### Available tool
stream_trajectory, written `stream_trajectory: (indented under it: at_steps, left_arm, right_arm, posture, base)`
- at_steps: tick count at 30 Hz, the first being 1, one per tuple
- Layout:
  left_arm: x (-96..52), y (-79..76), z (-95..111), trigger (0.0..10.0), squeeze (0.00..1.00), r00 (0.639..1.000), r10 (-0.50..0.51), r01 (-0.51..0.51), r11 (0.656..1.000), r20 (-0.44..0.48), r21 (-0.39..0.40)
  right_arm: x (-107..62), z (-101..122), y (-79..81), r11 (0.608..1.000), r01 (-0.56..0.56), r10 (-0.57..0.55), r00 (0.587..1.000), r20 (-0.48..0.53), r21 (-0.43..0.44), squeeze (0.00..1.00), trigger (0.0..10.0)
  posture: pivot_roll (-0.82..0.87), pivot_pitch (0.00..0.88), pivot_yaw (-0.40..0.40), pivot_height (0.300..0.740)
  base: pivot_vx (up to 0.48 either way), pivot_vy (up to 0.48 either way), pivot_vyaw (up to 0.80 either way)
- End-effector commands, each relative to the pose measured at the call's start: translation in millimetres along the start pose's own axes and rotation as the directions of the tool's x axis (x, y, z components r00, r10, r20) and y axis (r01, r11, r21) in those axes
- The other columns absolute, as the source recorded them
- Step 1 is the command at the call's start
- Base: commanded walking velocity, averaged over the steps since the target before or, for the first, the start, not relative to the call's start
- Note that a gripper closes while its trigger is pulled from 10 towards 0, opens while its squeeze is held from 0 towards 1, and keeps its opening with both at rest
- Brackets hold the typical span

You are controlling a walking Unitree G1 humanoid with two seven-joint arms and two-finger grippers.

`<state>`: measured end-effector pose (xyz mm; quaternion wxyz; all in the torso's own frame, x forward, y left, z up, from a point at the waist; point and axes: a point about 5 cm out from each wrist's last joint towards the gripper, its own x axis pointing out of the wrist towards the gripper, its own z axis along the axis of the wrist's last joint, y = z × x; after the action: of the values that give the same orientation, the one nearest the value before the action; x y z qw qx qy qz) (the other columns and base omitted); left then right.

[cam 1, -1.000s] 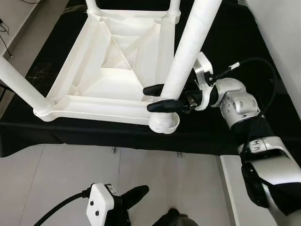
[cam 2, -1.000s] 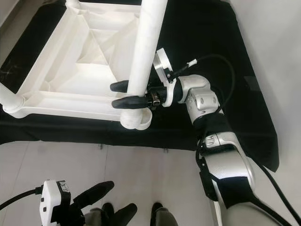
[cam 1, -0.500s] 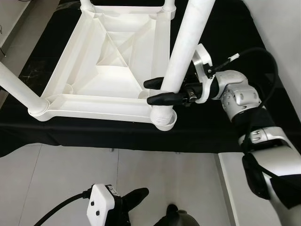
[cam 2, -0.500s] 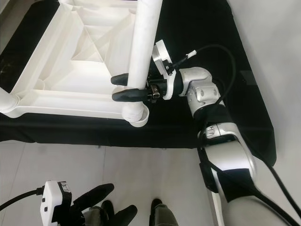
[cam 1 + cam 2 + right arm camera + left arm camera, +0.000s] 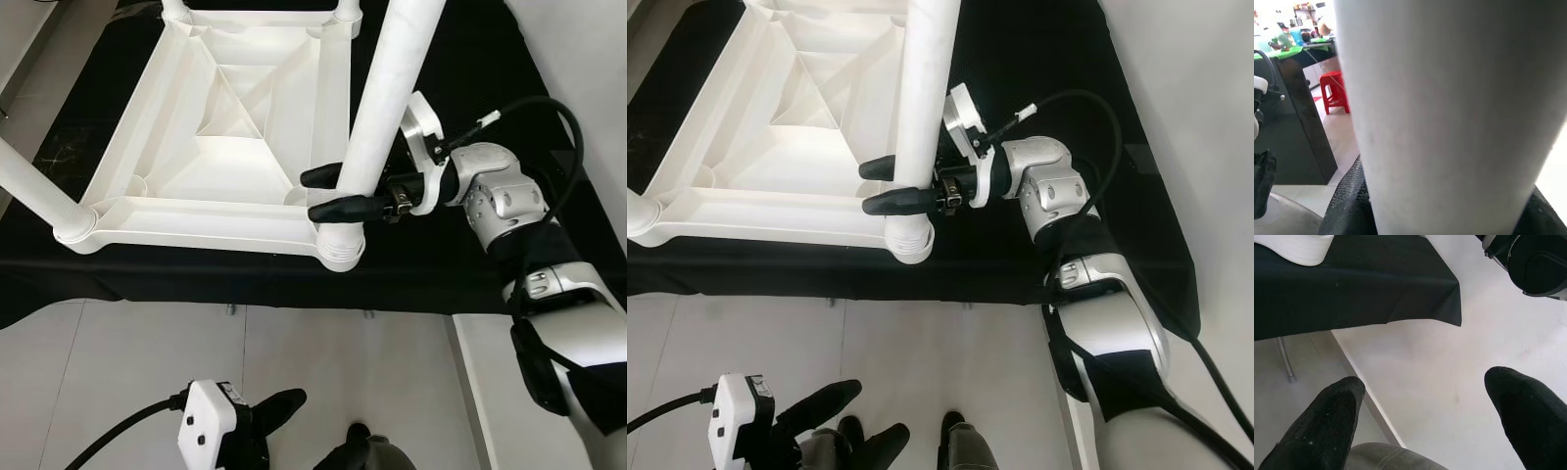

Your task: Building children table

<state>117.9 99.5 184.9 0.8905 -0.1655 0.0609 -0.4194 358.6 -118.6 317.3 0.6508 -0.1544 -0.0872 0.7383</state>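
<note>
The upside-down white tabletop (image 5: 225, 147) is laid on a black-draped surface (image 5: 460, 59). A white leg (image 5: 387, 98), seated in the near right corner socket, is gripped by the right gripper (image 5: 333, 193). The left gripper (image 5: 1420, 416), spread open, is held in front of the table, above the height of its top.

Smooth matt white plastic table frame (image 5: 235, 127) and round white plastic leg (image 5: 387, 93); matt black cloth cover (image 5: 470, 69); glossy grey tiled floor (image 5: 323, 382)
</note>
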Motion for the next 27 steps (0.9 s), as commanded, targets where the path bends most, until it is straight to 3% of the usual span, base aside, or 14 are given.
stream_trajectory:
  at_steps: [1, 27]
  left_arm:
    - [-2.5, -5.2, -1.0, 10.0, 0.00, 1.000, -0.018, 0.018, 1.000, -0.023, -0.008]
    - [-3.3, -6.4, -1.9, 10.0, 0.00, 0.999, -0.023, 0.022, 1.000, -0.030, -0.020]
  right_arm:
    - [8.6, -22.7, 6.4, 0.997, -0.039, 0.044, 0.996, -0.082, 0.062, 0.00, 10.0]
    - [4.5, -31.5, 2.5, 0.998, 0.011, -0.001, 0.988, -0.153, 0.062, 0.00, 10.0]
  posture:
    - [0.07, 0.423, 0.004, 0.740]
    - [0.07, 0.421, 0.009, 0.740]
  base:
    - [0.000, 0.000, 0.00]
    - [0.000, 0.000, 0.00]
